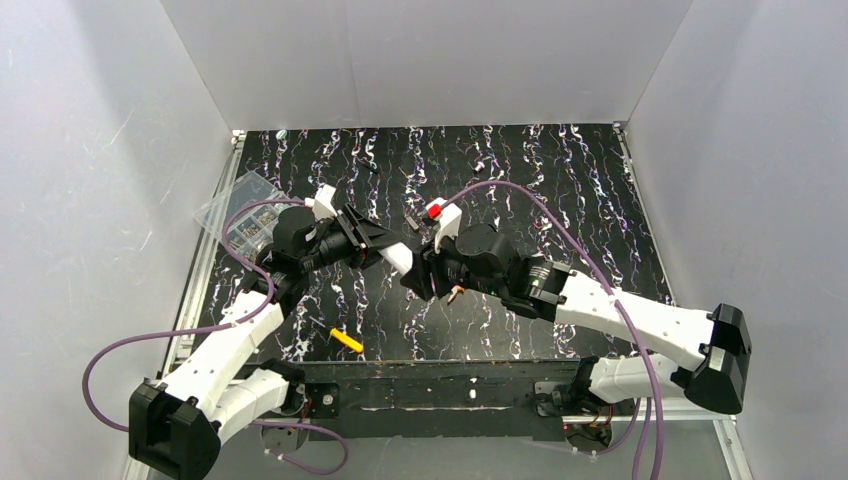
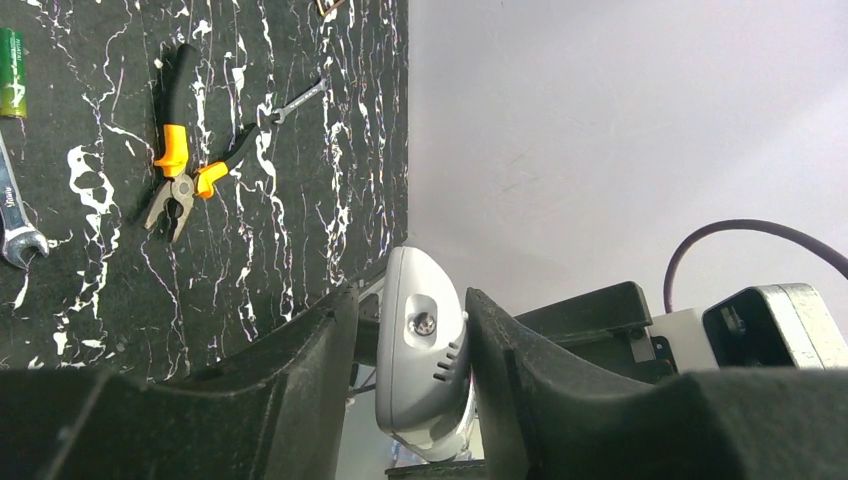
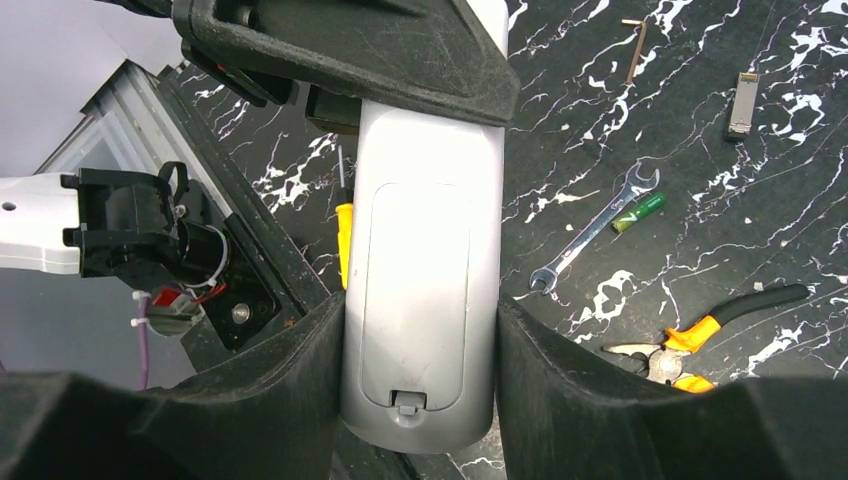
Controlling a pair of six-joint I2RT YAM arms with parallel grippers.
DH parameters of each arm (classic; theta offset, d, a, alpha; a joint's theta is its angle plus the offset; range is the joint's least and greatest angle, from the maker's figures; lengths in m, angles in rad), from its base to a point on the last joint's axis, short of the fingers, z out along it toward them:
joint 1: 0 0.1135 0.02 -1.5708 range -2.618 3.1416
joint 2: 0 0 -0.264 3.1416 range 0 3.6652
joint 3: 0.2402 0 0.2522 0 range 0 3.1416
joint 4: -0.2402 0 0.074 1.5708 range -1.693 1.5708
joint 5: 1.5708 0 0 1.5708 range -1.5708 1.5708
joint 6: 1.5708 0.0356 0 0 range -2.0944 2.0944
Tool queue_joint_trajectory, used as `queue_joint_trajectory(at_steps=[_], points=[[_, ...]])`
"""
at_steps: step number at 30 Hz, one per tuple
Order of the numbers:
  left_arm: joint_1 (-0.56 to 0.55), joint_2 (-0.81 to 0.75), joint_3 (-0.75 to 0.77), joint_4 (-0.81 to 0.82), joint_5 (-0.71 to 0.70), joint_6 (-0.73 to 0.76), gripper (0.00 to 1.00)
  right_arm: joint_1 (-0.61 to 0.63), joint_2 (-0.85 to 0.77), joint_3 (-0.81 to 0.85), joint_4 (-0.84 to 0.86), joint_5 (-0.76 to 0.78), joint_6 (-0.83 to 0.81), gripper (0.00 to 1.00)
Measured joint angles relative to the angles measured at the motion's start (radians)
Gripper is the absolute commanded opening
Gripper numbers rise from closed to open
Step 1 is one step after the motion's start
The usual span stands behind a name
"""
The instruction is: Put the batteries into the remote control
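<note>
So here's where you're at: your right gripper [image 3: 420,310] is clamped on the remote control [image 1: 398,258], fingers tight against both long edges, holding it up off the table [image 3: 600,120] with its back to the wrist cam. The battery cover [image 3: 416,290] is on, latch tab down near the palm. Your left gripper [image 2: 412,300] straddles the other, rounded end. One finger looks to be against the shell and there's a sliver of gap at the other, so I honestly can't tell if it's pinching yet.

What I'd worry about:

- That end is curved and slick. If the left jaws bite off-centre, the remote can twist in the right grip or squirt out.
- If you let go with the right before the left really has it, it drops onto the table.
- The right fingers squeeze along the cover's sides (probably not helping), so the cover may bind when you try to pop it.
- The one battery [image 3: 640,212] I can make out lies on the table right beside the wrench [image 3: 590,235], well apart from the remote. It's round, so a sloppy pick could nudge it against the wrench or send it rolling, and both hands are busy right now
</note>
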State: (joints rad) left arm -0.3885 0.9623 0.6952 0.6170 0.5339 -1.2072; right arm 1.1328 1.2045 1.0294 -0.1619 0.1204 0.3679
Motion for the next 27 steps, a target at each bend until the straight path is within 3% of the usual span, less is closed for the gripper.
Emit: queue_joint_trajectory(at_steps=[11,23,25,27], points=[[0.000,0.000,-0.001,0.002,-0.004,-0.003,0.36,0.000,0.032,0.000,0.013,-0.002,0.026,0.18],[-0.004,0.000,-0.002,0.014,-0.004,-0.022,0.19,0.000,0.033,-0.002,0.030,0.008,0.048,0.18],[-0.005,0.000,-0.002,0.013,-0.004,-0.023,0.19,0.000,0.033,-0.005,0.031,0.008,0.049,0.21],[-0.006,0.001,-0.002,0.013,-0.004,-0.023,0.19,0.000,0.033,-0.005,0.031,0.008,0.049,0.38]])
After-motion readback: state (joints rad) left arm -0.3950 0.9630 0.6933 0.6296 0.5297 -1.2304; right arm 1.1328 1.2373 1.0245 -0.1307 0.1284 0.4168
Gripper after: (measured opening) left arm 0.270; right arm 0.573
